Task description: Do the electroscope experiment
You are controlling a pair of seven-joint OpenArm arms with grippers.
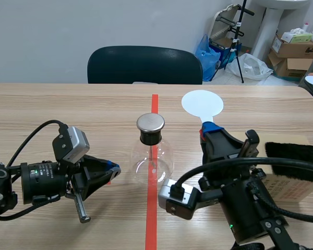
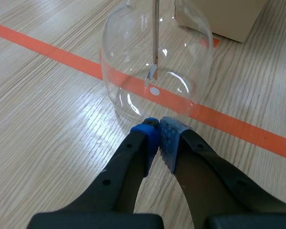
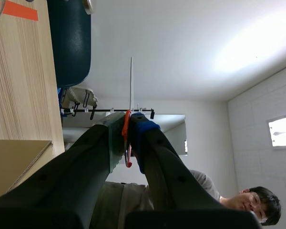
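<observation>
Lower left — left gripper (image 1: 113,168): pinched closed, empty, beside flask (image 1: 152,158).
Lower right — right gripper (image 1: 208,128): clamped on disc (image 1: 202,104) handle.

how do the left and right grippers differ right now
The left gripper lies low over the table, its tips close to the base of the glass flask. The right gripper is held up off the table. The left gripper is shut on nothing, with its pads meeting. The right gripper is shut on the red handle of the white disc paddle. Both have thick black fingers and show a blue pad.
</observation>
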